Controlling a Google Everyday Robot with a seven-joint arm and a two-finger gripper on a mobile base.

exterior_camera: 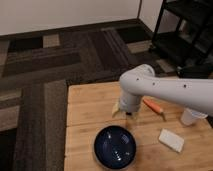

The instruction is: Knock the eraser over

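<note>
My gripper (pixel 124 111) hangs from the white arm (pixel 165 89) and is well above the wooden table (pixel 90 107), just behind the dark blue bowl (pixel 115 146). The black eraser is partly hidden; the spot where it stands is partly covered by the gripper and wrist. The thin orange pen-like stick (pixel 154 107) lies just right of the gripper. The flat white pad (pixel 171 140) lies at the front right.
A white cup-like object (pixel 190 116) stands near the table's right edge under the arm. A black metal shelf (pixel 185 30) stands at the back right. Patterned dark carpet (pixel 60 55) surrounds the table.
</note>
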